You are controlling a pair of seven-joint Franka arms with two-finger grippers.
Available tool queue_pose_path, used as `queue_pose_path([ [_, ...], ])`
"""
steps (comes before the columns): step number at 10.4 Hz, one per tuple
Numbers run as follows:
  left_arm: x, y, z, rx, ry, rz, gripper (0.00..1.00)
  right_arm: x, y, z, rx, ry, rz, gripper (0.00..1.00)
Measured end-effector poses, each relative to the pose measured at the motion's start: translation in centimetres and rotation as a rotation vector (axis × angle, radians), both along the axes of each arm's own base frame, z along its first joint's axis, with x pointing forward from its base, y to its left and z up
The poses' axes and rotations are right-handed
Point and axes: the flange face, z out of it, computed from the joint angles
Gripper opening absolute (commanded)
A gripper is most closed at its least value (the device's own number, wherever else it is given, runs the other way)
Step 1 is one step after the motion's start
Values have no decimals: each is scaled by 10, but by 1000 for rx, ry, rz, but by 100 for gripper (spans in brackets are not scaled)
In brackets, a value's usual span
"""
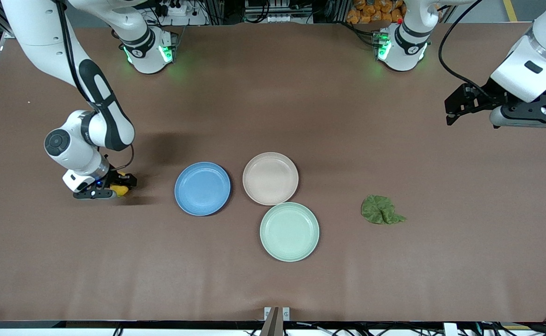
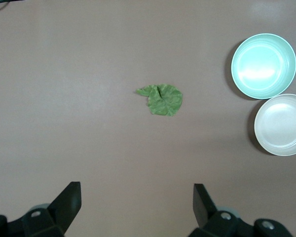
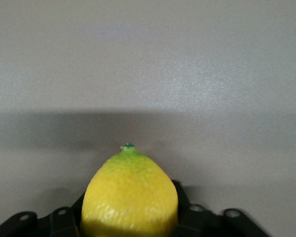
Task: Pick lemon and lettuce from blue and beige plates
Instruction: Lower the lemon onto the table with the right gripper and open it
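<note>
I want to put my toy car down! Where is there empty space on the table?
Bare brown table runs between the robot bases and the plates, and between the green plate and the camera-side edge. It is crowded where the blue plate, beige plate and green plate cluster.

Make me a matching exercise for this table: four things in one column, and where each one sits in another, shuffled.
Things:
1. lemon
2. lettuce
3. blue plate
4. green plate

Places:
A. on the bare table, toward the left arm's end
B. nearest the front camera of the three plates
C. in the right gripper, low at the table
D. beside the beige plate, toward the right arm's end

Pairs: 1-C, 2-A, 3-D, 4-B
</note>
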Motion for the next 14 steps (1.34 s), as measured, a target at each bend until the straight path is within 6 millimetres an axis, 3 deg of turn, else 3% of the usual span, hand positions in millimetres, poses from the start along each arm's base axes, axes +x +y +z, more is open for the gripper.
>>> queue_pose_path([
  [4,0,0,1,0,-2,0,100,8,3,6,7,2,5,100],
  [6,0,1,1,0,-2,2,100,23,8,21,43,86,14,100],
  [8,0,2,1,0,-2,4,100,47,11,59,87,176,23,100],
  [11,1,4,1,-1,-3,8,100,80,5,139,133,255,36,100],
  [14,0,3,2,-4,-2,5,100,95,-7,202,144,287,36,100],
])
